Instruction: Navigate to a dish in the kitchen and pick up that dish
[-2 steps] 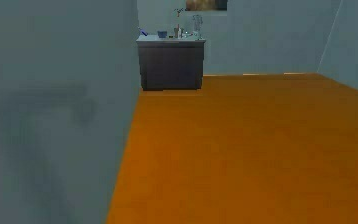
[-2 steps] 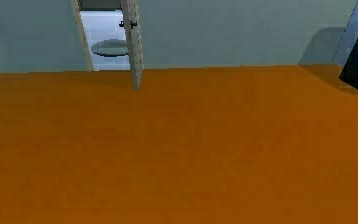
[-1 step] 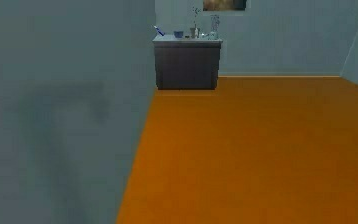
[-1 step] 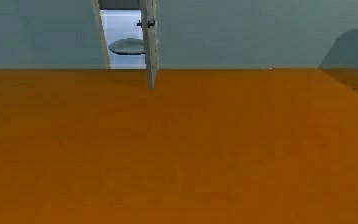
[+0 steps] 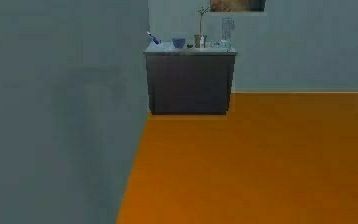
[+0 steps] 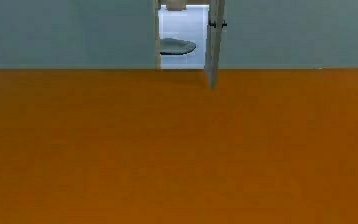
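End effector: state cannot be told. Blue bowl [image 5: 178,42] on dark desk [image 5: 190,80], far across orange floor [image 5: 257,160]; judged well apart from end effector. Progress: likely dish sighted; approach drive and pickup both outstanding.

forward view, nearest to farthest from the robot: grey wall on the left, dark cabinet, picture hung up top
1. grey wall: the view's left, close by.
2. dark cabinet: centre, across the orange floor.
3. picture: top edge, above and behind the cabinet.
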### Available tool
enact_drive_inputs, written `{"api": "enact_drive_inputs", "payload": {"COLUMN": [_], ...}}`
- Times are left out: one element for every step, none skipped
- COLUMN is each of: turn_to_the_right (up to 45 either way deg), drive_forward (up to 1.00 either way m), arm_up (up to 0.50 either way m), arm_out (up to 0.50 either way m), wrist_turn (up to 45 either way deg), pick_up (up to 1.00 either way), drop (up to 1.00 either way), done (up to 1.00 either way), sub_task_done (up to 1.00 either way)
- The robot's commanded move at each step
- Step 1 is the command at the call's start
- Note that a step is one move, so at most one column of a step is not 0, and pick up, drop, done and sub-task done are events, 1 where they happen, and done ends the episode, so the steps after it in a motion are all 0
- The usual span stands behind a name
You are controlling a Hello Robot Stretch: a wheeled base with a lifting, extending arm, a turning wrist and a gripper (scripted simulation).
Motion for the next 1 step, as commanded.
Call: {"api": "enact_drive_inputs", "payload": {"turn_to_the_right": [0.0], "drive_forward": [1.00], "arm_up": [0.00], "arm_out": [0.00], "wrist_turn": [0.0], "pick_up": [0.00], "drop": [0.00], "done": [0.00], "sub_task_done": [0.00]}}
